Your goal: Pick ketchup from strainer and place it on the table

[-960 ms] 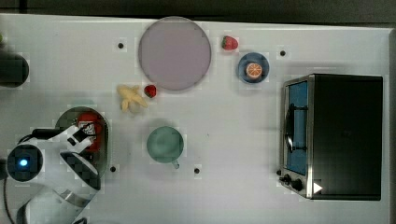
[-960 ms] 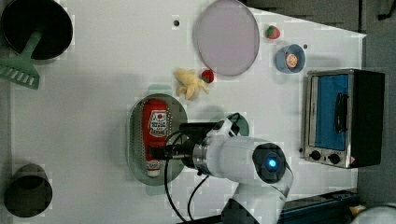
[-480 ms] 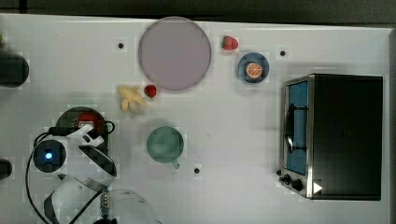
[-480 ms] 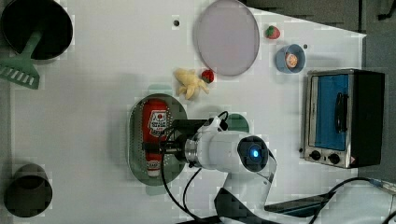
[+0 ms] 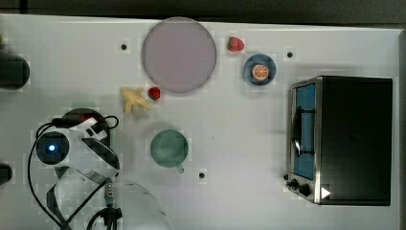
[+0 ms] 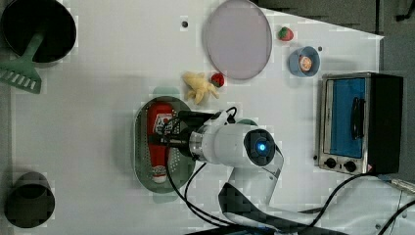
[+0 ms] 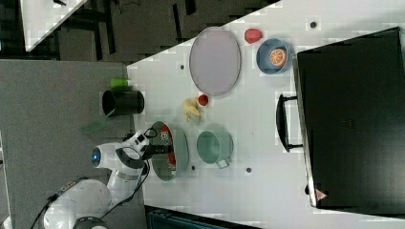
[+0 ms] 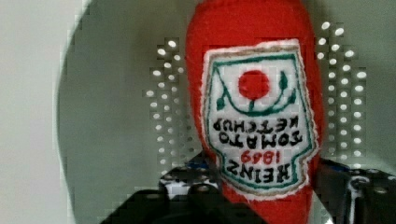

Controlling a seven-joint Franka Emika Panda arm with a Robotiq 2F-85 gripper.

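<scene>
The ketchup, a red bottle with a white label, lies lengthwise in the pale green strainer on the white table. My gripper reaches down into the strainer across the bottle's middle. In the wrist view the ketchup sits between two dark fingers, which press against its sides, so the gripper is shut on it. Holes of the strainer show behind the bottle. In the top view the arm covers most of the strainer. The right view shows the ketchup and the gripper.
A green cup stands close to the strainer. A yellow toy, a strawberry, a grey-lilac plate, a blue bowl and a toaster oven lie farther off. A black pot and a dark cup stand at the left view's left.
The wrist has come down on the strainer. The fingers have drawn in from wide open onto the ketchup's sides.
</scene>
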